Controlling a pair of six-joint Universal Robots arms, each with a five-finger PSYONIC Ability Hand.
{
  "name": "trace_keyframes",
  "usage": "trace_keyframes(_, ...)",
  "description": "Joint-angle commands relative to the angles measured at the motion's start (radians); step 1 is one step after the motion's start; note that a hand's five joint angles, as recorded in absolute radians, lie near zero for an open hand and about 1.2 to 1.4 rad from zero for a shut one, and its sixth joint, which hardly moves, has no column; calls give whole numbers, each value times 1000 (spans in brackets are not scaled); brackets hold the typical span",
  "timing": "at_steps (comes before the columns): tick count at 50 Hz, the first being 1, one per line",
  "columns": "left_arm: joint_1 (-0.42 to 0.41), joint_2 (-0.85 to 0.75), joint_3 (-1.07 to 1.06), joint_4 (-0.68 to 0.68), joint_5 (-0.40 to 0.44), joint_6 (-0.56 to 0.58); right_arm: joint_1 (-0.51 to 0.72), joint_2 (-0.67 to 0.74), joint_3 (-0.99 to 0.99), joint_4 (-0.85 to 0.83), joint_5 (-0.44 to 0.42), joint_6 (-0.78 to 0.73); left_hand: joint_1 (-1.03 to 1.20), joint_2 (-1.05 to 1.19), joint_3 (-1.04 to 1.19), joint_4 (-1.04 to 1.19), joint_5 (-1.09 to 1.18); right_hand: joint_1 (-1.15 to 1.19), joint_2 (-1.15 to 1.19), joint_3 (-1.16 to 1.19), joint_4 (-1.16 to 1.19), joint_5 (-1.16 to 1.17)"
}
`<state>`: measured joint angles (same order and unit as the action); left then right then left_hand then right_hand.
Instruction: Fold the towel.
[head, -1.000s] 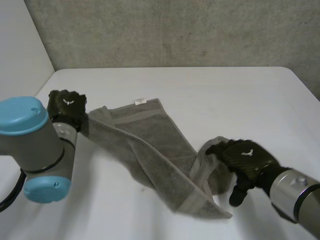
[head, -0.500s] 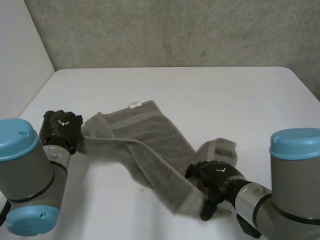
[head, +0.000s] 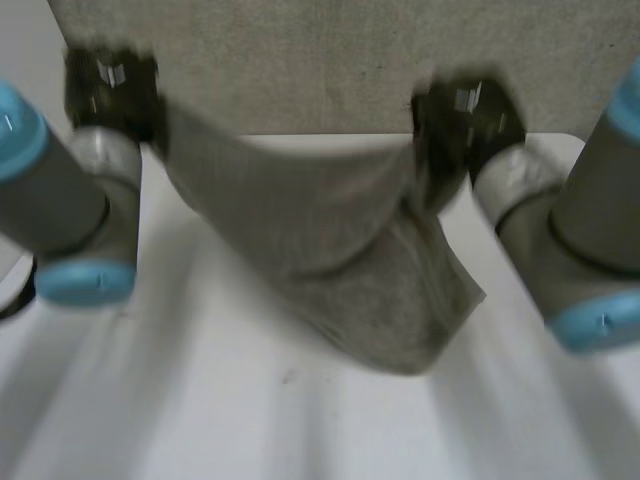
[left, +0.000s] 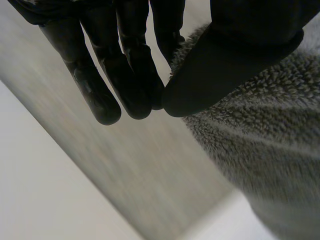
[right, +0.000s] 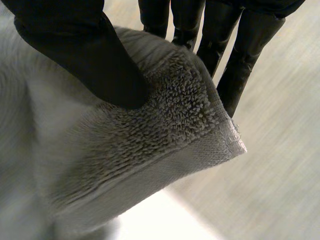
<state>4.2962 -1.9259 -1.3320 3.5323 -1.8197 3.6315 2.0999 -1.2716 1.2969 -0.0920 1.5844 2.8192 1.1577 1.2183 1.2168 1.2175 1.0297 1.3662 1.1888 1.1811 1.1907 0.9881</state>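
Observation:
The grey towel (head: 330, 250) hangs in the air between my two raised hands, sagging in the middle, its lower part dipping toward the white table (head: 250, 420). My left hand (head: 110, 85) is shut on one upper corner; in the left wrist view its thumb (left: 225, 65) presses the towel (left: 260, 150) against the fingers (left: 125, 65). My right hand (head: 465, 110) is shut on the other upper corner; in the right wrist view its thumb (right: 80, 50) pinches the hemmed corner of the towel (right: 165, 125) against the fingers (right: 220, 45).
A grey wall (head: 300, 60) rises behind the table. Both forearms, grey with light-blue caps (head: 90, 280) (head: 600, 320), stand at either side of the hanging towel.
The right hand has closed on a towel corner. Both hands have risen from the table, lifting the towel from a crumpled heap into a hanging span.

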Motion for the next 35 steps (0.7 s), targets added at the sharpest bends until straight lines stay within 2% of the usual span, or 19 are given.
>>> trace_keyframes(1,-16,-19,345,4,-22,-196,2,-46,-82,-410,20,-84,239,178,179,179,192,30,207,215,206,234)
trace_keyframes(4,-18,-8,321,-7,-58,-269,0,-66,-26,-503,20,-162,239,178,179,179,192,30,207,215,206,234)
trace_keyframes(8,-23,15,203,-39,-110,-286,0,-72,28,-488,16,-239,239,178,179,179,192,30,207,215,206,234)
trace_keyframes(10,-24,82,27,-61,-133,-284,-3,-72,86,-421,8,-297,239,178,179,179,192,30,207,215,206,234)
trace_keyframes(11,-24,82,27,-61,-133,-284,-3,-72,87,-420,8,-297,239,178,179,179,192,30,207,215,206,234)
trace_keyframes(13,-26,113,-70,-61,-131,-283,-9,-71,134,-275,0,-340,239,178,179,179,192,30,207,215,206,234)
trace_keyframes(14,-26,140,-169,-59,-128,-283,-9,-71,134,-275,0,-340,239,178,179,179,192,30,207,215,206,234)
trace_keyframes(15,-27,171,-264,-55,-127,-283,-26,-69,159,-190,-6,-354,239,178,179,179,192,30,207,215,206,234)
trace_keyframes(16,-27,171,-265,-55,-127,-283,-47,-66,191,-107,-18,-359,239,178,179,179,192,30,207,215,206,234)
trace_keyframes(18,-55,225,-419,-47,-115,-284,-60,-58,226,-39,-36,-359,239,178,179,179,192,30,207,215,206,234)
trace_keyframes(21,-85,234,-484,-41,-98,-284,-66,-28,294,38,-81,-354,239,178,179,179,192,30,207,215,206,234)
trace_keyframes(23,-154,210,-565,-33,-76,-283,-70,-6,321,38,-102,-351,239,178,179,179,192,30,207,215,206,234)
trace_keyframes(24,-154,209,-566,-33,-76,-283,-73,14,347,32,-116,-351,239,178,179,179,192,30,207,215,206,234)
trace_keyframes(26,-232,153,-607,-35,-75,-284,-77,29,361,28,-116,-351,239,178,179,179,192,30,207,215,206,234)
trace_keyframes(28,-262,128,-615,-41,-84,-281,-78,41,371,23,-113,-351,239,178,179,179,192,30,207,215,206,234)
trace_keyframes(32,-283,104,-625,-47,-85,-284,-139,40,387,9,-107,-350,239,178,179,179,192,30,207,215,206,234)
trace_keyframes(33,-285,105,-628,-47,-81,-287,-139,40,387,9,-107,-350,-11,-72,-70,-71,-58,30,207,215,206,234)
trace_keyframes(34,-285,105,-628,-47,-81,-287,-164,37,395,9,-107,-348,-14,-74,-73,-73,-60,30,207,215,206,234)
trace_keyframes(35,-289,111,-628,-49,-81,-286,-164,37,395,9,-107,-348,-403,-464,-462,-463,-450,30,207,215,206,234)
